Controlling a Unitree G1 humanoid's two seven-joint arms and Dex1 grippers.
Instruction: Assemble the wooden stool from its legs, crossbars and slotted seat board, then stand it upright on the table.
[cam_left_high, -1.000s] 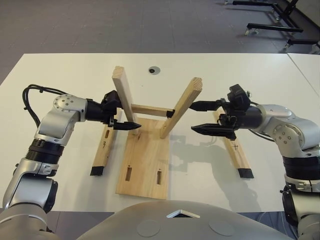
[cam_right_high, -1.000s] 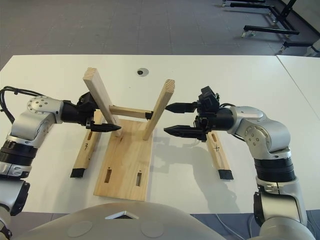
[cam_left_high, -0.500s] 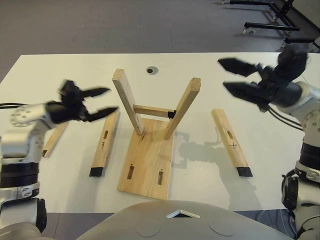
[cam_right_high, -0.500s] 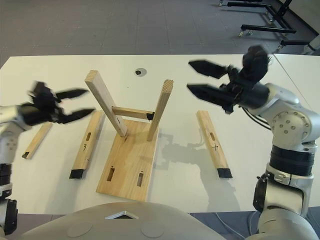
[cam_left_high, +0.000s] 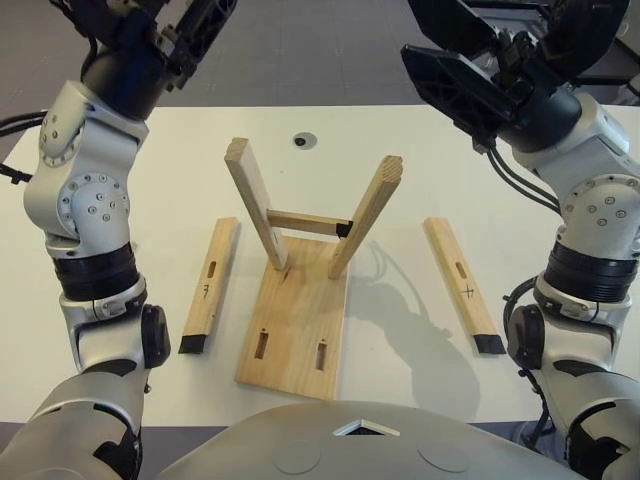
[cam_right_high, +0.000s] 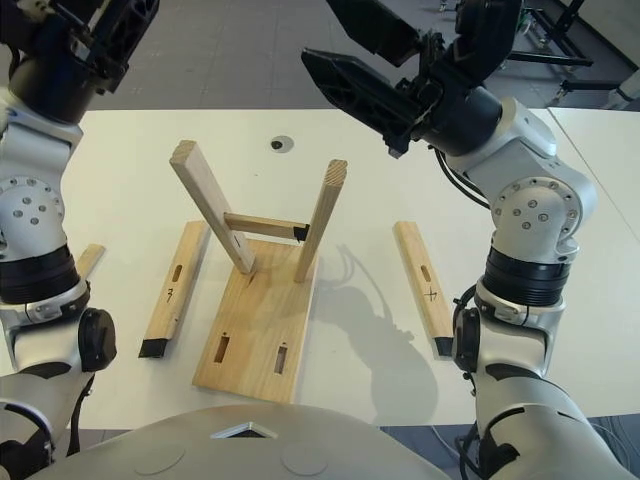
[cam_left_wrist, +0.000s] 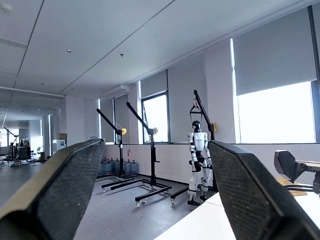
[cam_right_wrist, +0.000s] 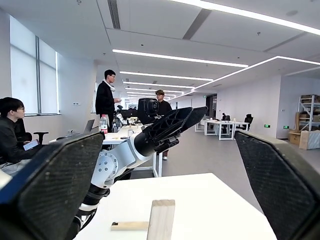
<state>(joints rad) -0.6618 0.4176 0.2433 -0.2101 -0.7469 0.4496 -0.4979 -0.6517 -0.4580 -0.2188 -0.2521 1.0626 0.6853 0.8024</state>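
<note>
Pale wooden slotted seat board (cam_left_high: 292, 330) lies flat at the middle of the white table (cam_left_high: 136, 185). Two square wooden legs (cam_left_high: 256, 200) stand splayed in it, joined by a short crossbar (cam_left_high: 305, 222). One loose leg (cam_left_high: 210, 285) lies flat to its left, another loose leg (cam_left_high: 462, 285) to its right. The left gripper (cam_left_wrist: 156, 145) and right gripper (cam_right_wrist: 170, 137) hang high above, the left part open, the right open, holding nothing.

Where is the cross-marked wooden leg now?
Head views: the cross-marked wooden leg lies flat on the white table, on the robot's right, apart from the slotted wooden seat board.
</note>
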